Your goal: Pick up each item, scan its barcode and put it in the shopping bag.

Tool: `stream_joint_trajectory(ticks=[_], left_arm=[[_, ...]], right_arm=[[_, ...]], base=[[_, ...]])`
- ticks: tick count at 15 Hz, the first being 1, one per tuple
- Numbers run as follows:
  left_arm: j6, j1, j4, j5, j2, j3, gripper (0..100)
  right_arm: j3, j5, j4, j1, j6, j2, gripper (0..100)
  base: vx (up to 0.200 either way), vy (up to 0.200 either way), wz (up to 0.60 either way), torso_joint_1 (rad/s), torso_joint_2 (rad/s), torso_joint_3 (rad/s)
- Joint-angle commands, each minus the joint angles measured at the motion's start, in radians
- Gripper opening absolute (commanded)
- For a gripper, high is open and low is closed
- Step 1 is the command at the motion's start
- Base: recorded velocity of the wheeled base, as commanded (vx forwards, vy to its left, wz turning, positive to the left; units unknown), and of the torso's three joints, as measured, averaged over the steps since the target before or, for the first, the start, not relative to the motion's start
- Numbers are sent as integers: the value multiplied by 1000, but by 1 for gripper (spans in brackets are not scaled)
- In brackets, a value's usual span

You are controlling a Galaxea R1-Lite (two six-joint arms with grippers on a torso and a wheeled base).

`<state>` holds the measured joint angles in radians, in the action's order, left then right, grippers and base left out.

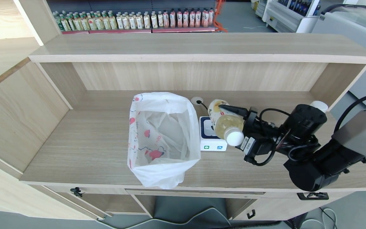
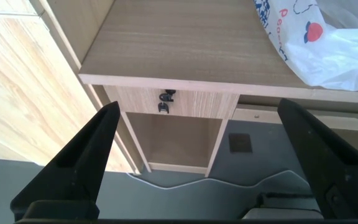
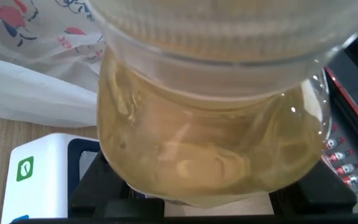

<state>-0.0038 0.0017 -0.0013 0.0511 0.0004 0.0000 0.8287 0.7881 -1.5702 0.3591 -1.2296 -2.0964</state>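
Pale-yellow bottle [image 1: 226, 122] above scanner [image 1: 213, 145], axis front-to-back, cap [image 1: 234, 137] at near end.

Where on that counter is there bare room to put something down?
The widest free patch is the counter left of the bag, up to the side wall. A narrower strip runs behind the bag along the back wall. Right of the bag is crowded: the scanner sits there, with the right claw holding a bottle over it.

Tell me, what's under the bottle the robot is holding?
A white scanner sits on the counter under the bottle. The bottle hides much of its dark top.
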Motion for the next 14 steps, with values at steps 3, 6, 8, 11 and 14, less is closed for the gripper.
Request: stream_joint_trajectory(ticks=[3, 6, 8, 11, 14], left_arm=[[-1, 0, 0, 1, 0, 0, 100], [-1, 0, 0, 0, 0, 0, 100], [-1, 0, 0, 0, 0, 0, 100], [-1, 0, 0, 0, 0, 0, 100], [-1, 0, 0, 1, 0, 0, 100]], right_arm=[[-10, 60, -1, -2, -45, -28, 0], [-3, 83, -1, -6, -84, -48, 0], [-3, 89, -1, -8, -87, -51, 0], [-3, 91, -1, -8, -88, -51, 0], [0, 91, -1, -12, -87, -53, 0]], base=[[0, 0, 0, 0, 0, 0], [0, 0, 0, 0, 0, 0], [0, 0, 0, 0, 0, 0], [0, 0, 0, 0, 0, 0], [0, 0, 0, 0, 0, 0]])
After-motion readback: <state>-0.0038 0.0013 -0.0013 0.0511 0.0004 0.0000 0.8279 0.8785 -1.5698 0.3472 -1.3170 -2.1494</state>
